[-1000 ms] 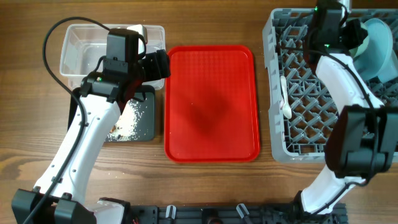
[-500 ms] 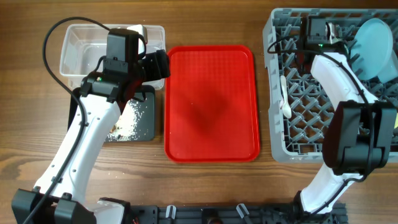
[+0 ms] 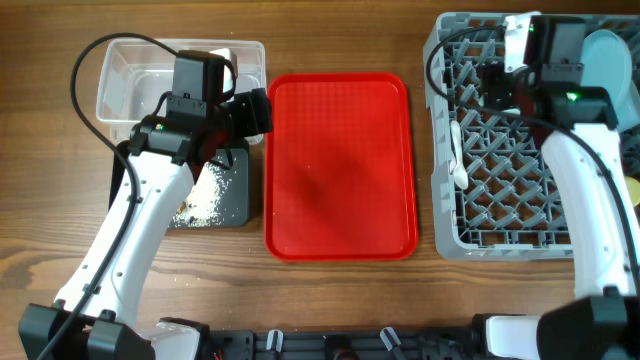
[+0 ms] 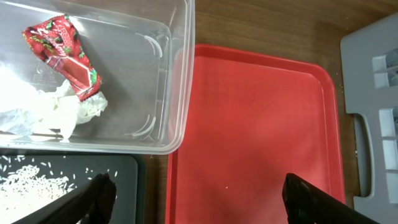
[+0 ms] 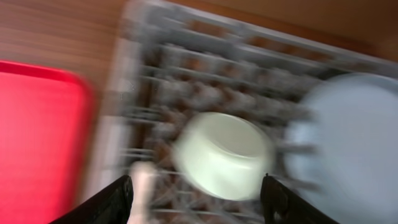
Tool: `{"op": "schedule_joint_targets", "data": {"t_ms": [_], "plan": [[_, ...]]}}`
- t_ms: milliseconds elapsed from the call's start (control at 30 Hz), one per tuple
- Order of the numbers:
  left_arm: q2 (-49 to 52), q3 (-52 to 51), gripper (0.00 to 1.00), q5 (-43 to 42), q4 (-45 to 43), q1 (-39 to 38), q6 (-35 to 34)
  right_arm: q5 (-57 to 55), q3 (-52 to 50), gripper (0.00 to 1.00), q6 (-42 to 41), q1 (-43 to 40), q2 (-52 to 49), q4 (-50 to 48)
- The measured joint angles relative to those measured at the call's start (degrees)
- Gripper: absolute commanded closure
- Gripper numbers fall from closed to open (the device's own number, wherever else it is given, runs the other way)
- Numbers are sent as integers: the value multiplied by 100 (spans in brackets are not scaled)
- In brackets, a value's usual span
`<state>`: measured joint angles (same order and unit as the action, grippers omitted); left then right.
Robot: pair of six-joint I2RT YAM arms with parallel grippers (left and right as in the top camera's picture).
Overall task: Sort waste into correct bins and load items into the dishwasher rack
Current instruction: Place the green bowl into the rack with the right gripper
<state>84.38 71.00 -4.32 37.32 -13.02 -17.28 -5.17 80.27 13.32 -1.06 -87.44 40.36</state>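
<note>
My right gripper (image 5: 196,179) stands open above a pale green bowl (image 5: 224,155) that lies upside down in the grey dishwasher rack (image 3: 445,130); this view is blurred. A light blue plate (image 5: 354,137) stands to the bowl's right, and a white spoon (image 3: 458,160) lies near the rack's left side. Overhead, the right gripper (image 3: 497,85) hangs over the rack's back part. My left gripper (image 4: 198,183) is open and empty over the red tray's left edge. The clear tub (image 4: 168,93) holds the red-and-white wrapper (image 4: 62,53) and tissue (image 4: 56,109). Rice crumbs (image 3: 205,195) lie in the black tray (image 3: 235,195).
The flat red tray (image 3: 340,165) lies bare between the bins and the rack. The plate (image 3: 612,60) leans at the rack's back right corner. The left arm reaches over the black tray and the tub's near side.
The right gripper has opened and swung over the rack's back part, and the pale green bowl now lies free beneath it. The left arm has not moved.
</note>
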Motion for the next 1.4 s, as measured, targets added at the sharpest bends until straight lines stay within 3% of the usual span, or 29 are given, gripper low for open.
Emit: {"op": "schedule_joint_targets", "data": {"t_ms": [100,167,333,433,533,600,800,933,1100,1400], "plan": [[0,0,3,-2,79,0,-2,1816,0,23,-376,13,195,262],[0,0,0,-2,326,0,4,2592,0,0,-713,15,197,562],[2,11,0,-22,1757,101,0,2496,0,0,-1110,15,197,1770],[4,11,0,-243,2695,575,2,2159,-4,0,-1200,15,223,2251],[-55,-13,0,-367,3053,1088,79,2017,-13,0,-1198,15,533,2354],[-348,-153,0,-437,3014,1279,173,1965,-120,0,-1198,15,1001,2225],[-3134,-1670,0,-562,2096,1305,229,1886,-1655,0,-1198,15,3499,1309],[-4068,-1891,0,-564,1751,1305,188,1836,-1731,0,-1198,15,3960,1344],[-4306,-1891,0,-562,1751,1305,188,1816,-1731,0,-1198,15,3936,1340],[-4301,-1893,0,-562,1751,1305,188,1814,-1731,0,-1198,15,2780,1333]]}}
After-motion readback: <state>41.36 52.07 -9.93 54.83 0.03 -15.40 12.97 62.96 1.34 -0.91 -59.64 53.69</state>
